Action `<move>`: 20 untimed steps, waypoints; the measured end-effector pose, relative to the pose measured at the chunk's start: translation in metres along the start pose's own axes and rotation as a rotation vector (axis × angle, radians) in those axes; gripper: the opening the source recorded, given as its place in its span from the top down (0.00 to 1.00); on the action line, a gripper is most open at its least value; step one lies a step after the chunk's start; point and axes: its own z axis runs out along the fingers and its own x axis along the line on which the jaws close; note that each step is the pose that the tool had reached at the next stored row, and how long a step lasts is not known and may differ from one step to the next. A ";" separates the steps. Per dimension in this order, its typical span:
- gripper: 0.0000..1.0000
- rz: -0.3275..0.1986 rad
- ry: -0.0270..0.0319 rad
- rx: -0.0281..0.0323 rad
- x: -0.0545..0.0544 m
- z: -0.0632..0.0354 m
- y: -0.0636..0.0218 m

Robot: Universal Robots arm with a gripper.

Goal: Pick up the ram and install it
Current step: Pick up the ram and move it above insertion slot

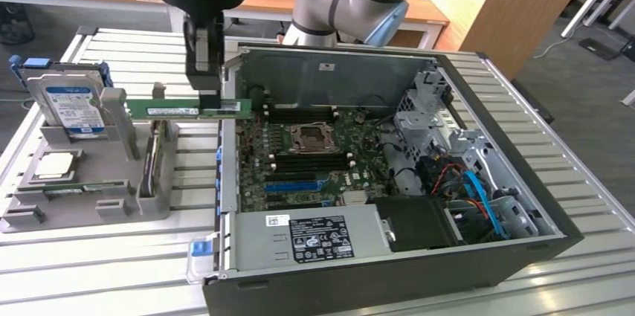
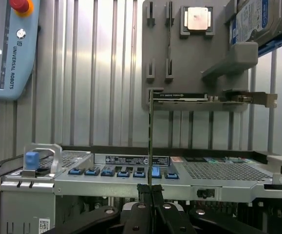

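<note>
1. Pinching the ram (image 1: 163, 109) near mid-length: fingers (image 2: 141, 194) pressed onto both faces of the green stick, with no gap seen on either side.
2. Holding it level and on edge in the air, up off the grey parts holder (image 1: 119, 204), one end near the holder's tall post, the other over the near wall of the open computer case (image 1: 397, 286). Whether it touches the post cannot be told.
3. Judging by that: pick-up done, carry toward the case in hand, stick not yet over the motherboard (image 1: 343, 171).
4. Leaving behind on the holder the blue-labelled hard drive (image 1: 70, 104), standing upright, and the square CPU chip (image 1: 55, 166), lying flat.
5. Inside the case, beside the CPU socket (image 1: 315, 137): dark memory slots (image 1: 308, 160), well apart from the stick.
6. Likely needed for seating: contact edge down, length in line with one slot, straight descent, even pressure on both ends. Not possible to tell whether the slot latches stand open.
7. Underneath it all, the slatted metal bench (image 1: 100, 271).
</note>
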 end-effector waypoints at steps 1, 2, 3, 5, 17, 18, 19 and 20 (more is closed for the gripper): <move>0.88 0.000 0.0000 0.0000 0.000 0.0000 -0.0030; 0.88 0.000 0.0000 0.0000 0.000 0.0000 -0.0059; 0.88 0.000 0.0000 0.0000 0.000 0.0000 -0.0091; 0.88 0.000 0.0001 -0.0001 0.000 0.0000 -0.0152; 0.88 0.000 0.0001 -0.0001 0.001 0.0000 -0.0504; 0.88 0.000 0.0001 -0.0001 0.001 0.0001 -0.0532; 0.88 0.000 0.0001 0.0000 0.001 0.0001 -0.0560; 0.88 0.000 0.0001 0.0000 0.001 0.0001 -0.0587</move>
